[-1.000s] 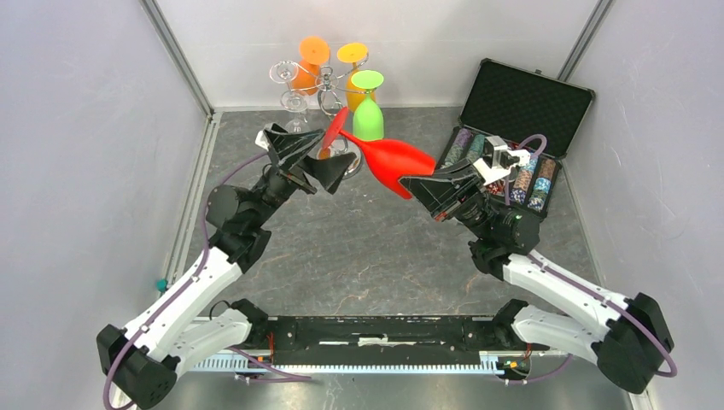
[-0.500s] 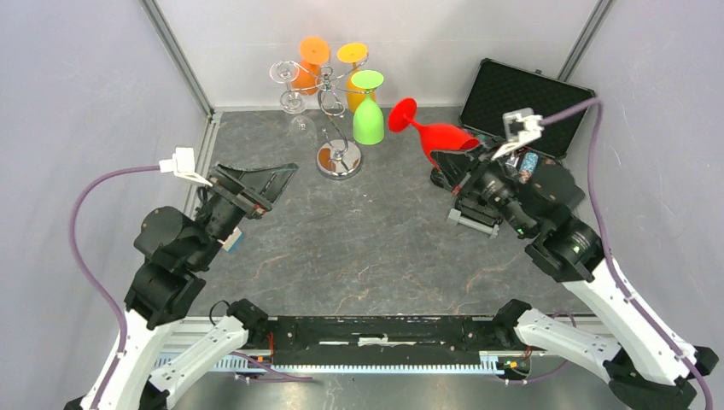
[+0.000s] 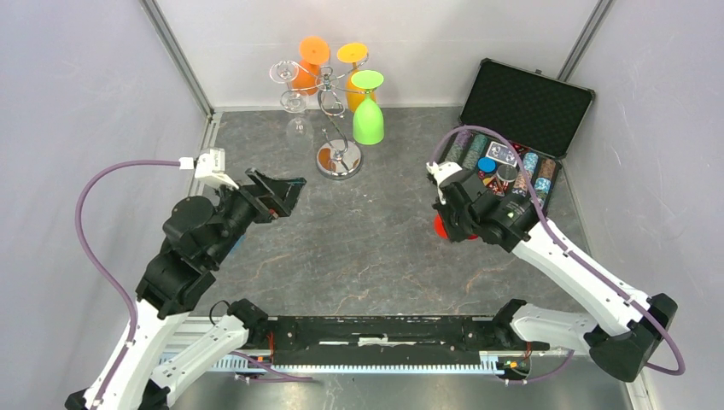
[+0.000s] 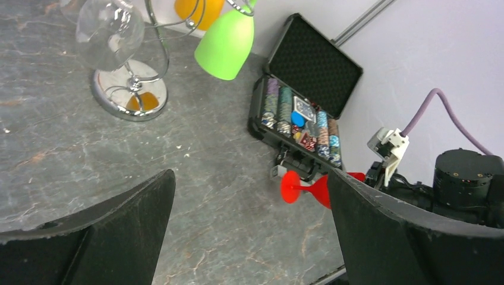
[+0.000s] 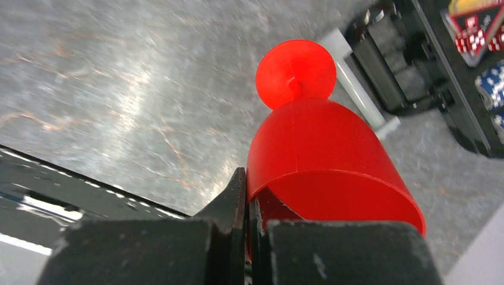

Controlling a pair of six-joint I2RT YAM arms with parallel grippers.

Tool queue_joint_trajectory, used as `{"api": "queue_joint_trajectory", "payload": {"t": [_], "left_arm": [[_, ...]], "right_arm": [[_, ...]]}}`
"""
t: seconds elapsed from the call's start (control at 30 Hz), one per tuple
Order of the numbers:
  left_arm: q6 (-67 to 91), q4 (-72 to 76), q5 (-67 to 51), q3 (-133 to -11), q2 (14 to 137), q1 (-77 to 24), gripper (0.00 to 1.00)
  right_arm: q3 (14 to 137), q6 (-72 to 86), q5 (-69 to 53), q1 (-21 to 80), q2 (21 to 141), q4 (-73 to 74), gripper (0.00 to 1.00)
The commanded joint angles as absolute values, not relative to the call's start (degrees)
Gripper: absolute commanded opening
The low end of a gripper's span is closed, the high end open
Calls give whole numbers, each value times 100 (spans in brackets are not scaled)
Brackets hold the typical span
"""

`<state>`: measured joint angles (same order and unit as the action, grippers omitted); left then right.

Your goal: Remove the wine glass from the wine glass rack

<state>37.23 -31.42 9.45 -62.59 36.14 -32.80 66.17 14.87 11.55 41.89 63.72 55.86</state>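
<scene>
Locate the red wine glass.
Right side of the top view: the red plastic wine glass is held sideways by its rim in the right tool, beside the open black chip case.

A black case (image 3: 527, 98) lay open at the far right of the grey marbled tabletop (image 3: 376, 239), its foam-lined lid tilted back toward the pale wall (image 3: 85, 102). Rows of coloured poker chips (image 3: 531, 178) filled its tray, and a single blue chip (image 3: 487, 165) lay flat on top of them. At the far edge, a green glass (image 3: 369, 120) hung bowl-down beside two orange glasses (image 3: 309, 60) and clear ones (image 3: 284, 73).
</scene>
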Motion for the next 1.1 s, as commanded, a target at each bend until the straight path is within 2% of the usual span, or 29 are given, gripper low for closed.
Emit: {"api": "queue_joint_trajectory", "payload": {"t": [0.0, 0.37, 0.77, 0.83, 0.93, 1.07], "left_arm": [[3310, -2980, 1123, -6045, 3667, -3252, 100], [3096, -2711, 1430, -5811, 3873, -3252, 100], [3030, -2843, 1705, -5972, 4193, -3252, 100], [3029, -2831, 1711, -5999, 4182, -3252, 100], [2972, -2771, 1757, -6075, 4198, -3253, 100], [2973, -2759, 1975, -6240, 4351, -3252, 100]], "right_arm": [[6289, 1364, 1651, 4181, 6275, 5964, 0], [6098, 1043, 1465, 4019, 6741, 6024, 0], [5431, 690, 749, 3657, 6491, 5665, 1], [5449, 720, 801, 3628, 6487, 5678, 11], [5689, 767, 908, 3621, 6473, 5712, 37], [6078, 807, 1089, 3620, 6453, 5782, 51]]}}
